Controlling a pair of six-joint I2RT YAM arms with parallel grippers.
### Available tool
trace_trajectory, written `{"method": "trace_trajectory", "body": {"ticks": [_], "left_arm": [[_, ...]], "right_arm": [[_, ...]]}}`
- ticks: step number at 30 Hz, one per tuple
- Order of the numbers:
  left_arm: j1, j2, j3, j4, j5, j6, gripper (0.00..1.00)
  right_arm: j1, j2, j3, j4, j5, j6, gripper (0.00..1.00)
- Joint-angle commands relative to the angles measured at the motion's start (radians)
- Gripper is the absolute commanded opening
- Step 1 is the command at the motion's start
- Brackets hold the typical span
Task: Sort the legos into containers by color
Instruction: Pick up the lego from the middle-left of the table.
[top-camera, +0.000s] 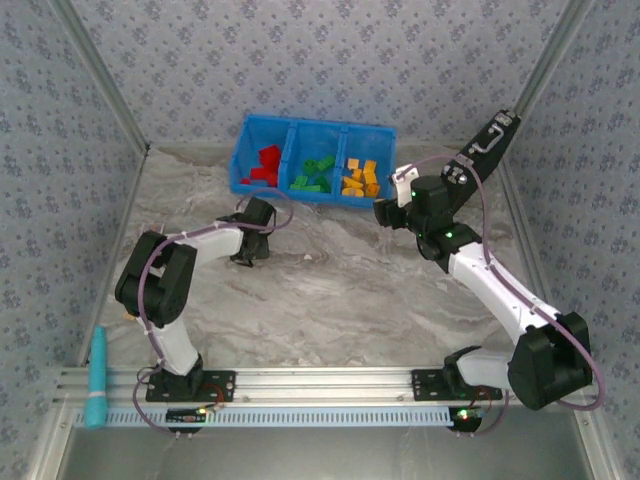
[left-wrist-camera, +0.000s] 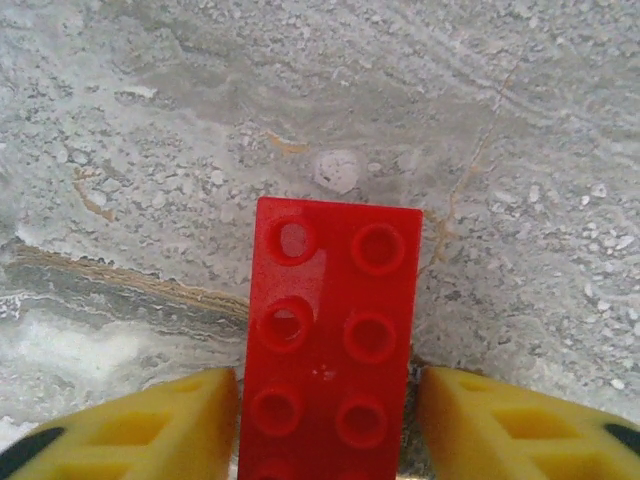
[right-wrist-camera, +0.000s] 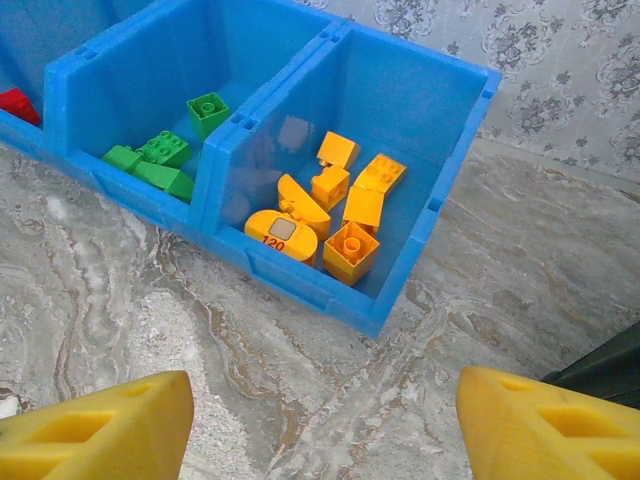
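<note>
A red lego (left-wrist-camera: 330, 330) lies flat on the marble table, studs up. My left gripper (left-wrist-camera: 328, 400) straddles its near end: the left finger (left-wrist-camera: 150, 425) sits against one side, and the right finger (left-wrist-camera: 500, 425) stands a sliver off the other. From above, this gripper (top-camera: 248, 248) is low, in front of the blue bin (top-camera: 237, 165). The bin holds red legos (top-camera: 265, 165) on the left, green legos (top-camera: 315, 172) in the middle and orange-yellow legos (top-camera: 360, 178) on the right. My right gripper (top-camera: 385, 212) hangs open and empty above the table before the right compartment (right-wrist-camera: 300, 270), where orange-yellow legos (right-wrist-camera: 330, 215) show.
A teal tool (top-camera: 97, 378) lies at the near left by the aluminium rail (top-camera: 320, 380). Something dark (right-wrist-camera: 600, 365) pokes in at the right edge of the right wrist view. Wallpapered walls close in the table on three sides.
</note>
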Motion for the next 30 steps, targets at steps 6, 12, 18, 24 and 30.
{"method": "trace_trajectory", "body": {"ticks": [6, 12, 18, 24, 30], "left_arm": [[0.009, 0.053, -0.034, 0.058, 0.092, 0.029, 0.32], [0.009, -0.013, -0.057, 0.044, 0.118, 0.042, 0.20], [0.017, -0.105, 0.037, -0.043, 0.135, 0.102, 0.15], [0.026, -0.161, 0.289, -0.098, 0.122, 0.209, 0.14], [0.070, -0.024, 0.555, -0.027, 0.150, 0.294, 0.14]], "right_arm": [[-0.004, -0.021, -0.016, -0.015, 0.027, 0.029, 0.72], [-0.004, -0.052, -0.085, -0.013, 0.036, 0.070, 0.73], [-0.006, -0.084, -0.113, -0.036, 0.044, 0.085, 0.73], [-0.011, -0.091, -0.112, -0.050, 0.062, 0.092, 0.73], [-0.011, -0.092, -0.106, -0.072, 0.102, 0.123, 0.73]]}}
